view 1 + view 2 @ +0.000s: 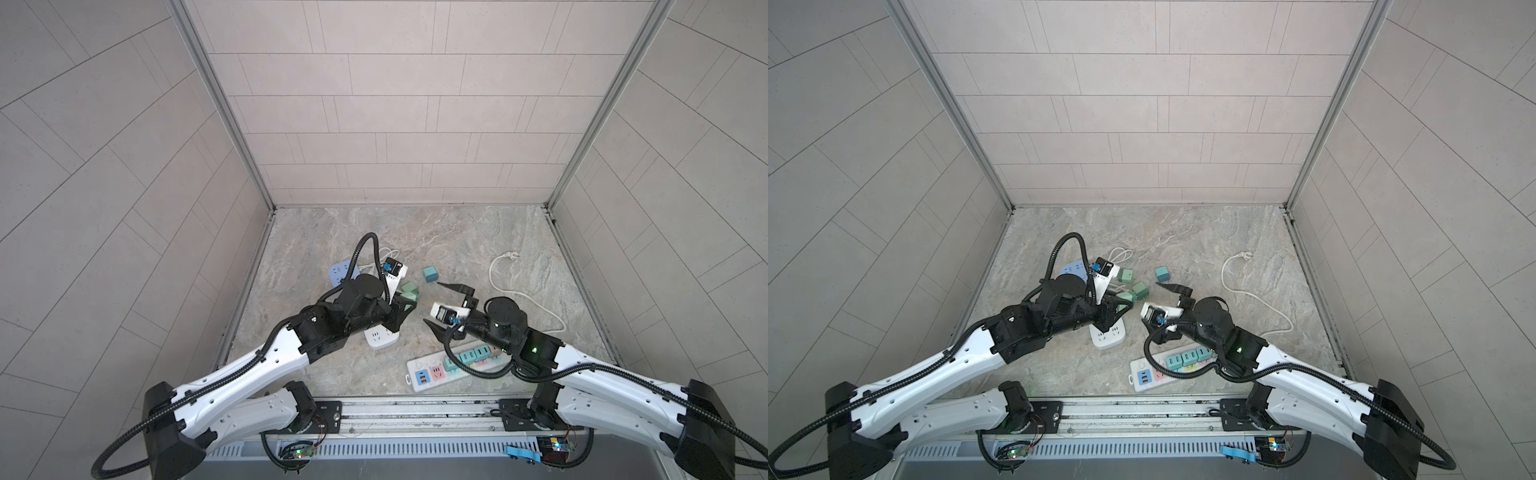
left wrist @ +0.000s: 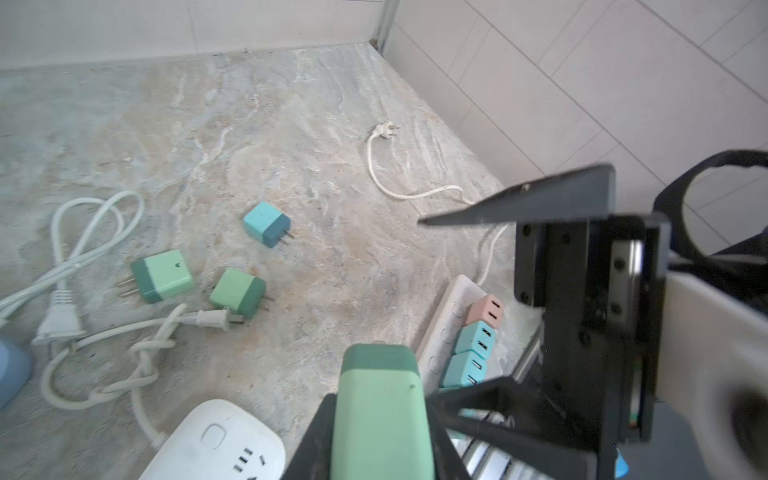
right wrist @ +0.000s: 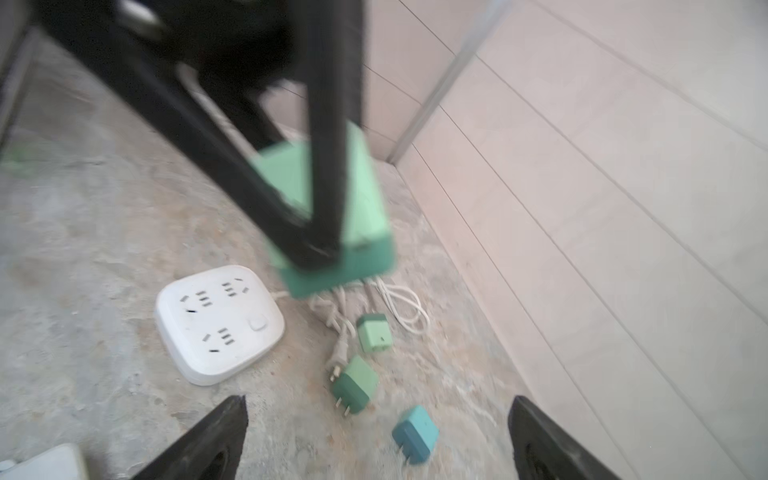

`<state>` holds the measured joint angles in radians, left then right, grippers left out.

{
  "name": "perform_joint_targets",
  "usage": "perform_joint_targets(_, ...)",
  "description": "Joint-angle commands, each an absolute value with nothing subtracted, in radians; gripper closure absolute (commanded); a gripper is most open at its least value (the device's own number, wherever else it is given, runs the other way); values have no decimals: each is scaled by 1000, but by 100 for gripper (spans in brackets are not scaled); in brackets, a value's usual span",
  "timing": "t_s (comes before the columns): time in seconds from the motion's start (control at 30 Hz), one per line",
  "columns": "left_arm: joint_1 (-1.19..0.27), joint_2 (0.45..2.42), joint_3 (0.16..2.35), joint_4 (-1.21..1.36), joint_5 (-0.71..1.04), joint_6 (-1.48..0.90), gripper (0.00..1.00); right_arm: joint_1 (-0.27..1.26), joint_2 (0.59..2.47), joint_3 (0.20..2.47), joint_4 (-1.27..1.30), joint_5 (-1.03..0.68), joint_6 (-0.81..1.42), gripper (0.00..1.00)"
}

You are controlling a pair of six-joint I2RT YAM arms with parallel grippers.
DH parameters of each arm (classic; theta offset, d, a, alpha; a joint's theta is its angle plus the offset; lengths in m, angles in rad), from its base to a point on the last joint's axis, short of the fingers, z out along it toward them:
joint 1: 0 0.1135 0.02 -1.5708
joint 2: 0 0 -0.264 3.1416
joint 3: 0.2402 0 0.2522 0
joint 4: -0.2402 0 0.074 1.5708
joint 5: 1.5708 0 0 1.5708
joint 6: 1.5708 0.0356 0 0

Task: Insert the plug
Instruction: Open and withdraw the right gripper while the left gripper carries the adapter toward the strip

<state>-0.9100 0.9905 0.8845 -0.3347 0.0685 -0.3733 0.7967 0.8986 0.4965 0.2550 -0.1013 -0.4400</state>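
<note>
The left hand (image 1: pixel 405 305) is pressed onto a green plug (image 2: pixel 380 407). It pinches the pale body with the dark pin end pointing down, off the table (image 1: pixel 498 232) and near the white socket block (image 3: pixel 220 324). The pins are blurred in the right wrist view, so I cannot tell how they line up with the slots.

That is the main risk. If the plug comes down turned or tilted, the pins would strike the block's face instead of entering. Nothing holds the block, so it would probably skid or tip. An off-centre push could also twist the plug between the fingers.

Knotted white cords (image 2: pixel 145 357) and loose green plugs (image 2: pixel 162 276) lie near the block, with a teal plug (image 2: pixel 266 224) further along, and a sliding block could shove them.

To the right, the right hand (image 1: pixel 432 302) hangs empty, spread wide, close to the left one. Either arm swinging inward could clip the other. Below it lies the long strip (image 1: pixel 432 370), partly filled.
</note>
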Motion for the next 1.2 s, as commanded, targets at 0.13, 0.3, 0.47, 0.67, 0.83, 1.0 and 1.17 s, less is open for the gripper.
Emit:
perform_joint_targets(0.13, -905, 927, 903, -422, -2, -353, 100, 378, 913, 520, 204, -50, 147, 0)
perform_joint_targets(0.3, -905, 972, 960, -561, 16, -346, 100, 209, 876, 433, 210, -17, 326, 0)
perform_joint_targets(0.47, -923, 1082, 1044, -701, 37, -357, 100, 178, 817, 369, 189, 79, 368, 0)
perform_joint_targets(0.67, -948, 1225, 1144, -826, 81, -339, 100, 157, 761, 322, 151, 197, 445, 0)
perform_joint_targets(0.83, -957, 1281, 1232, -944, 51, -311, 100, 153, 765, 295, 125, 348, 516, 0)
perform_joint_targets(1.0, -978, 1359, 1290, -1021, 20, -273, 100, 150, 762, 269, 150, 373, 559, 0)
perform_joint_targets(1.17, -992, 1411, 1335, -1068, 22, -243, 100, 150, 790, 267, 150, 351, 571, 0)
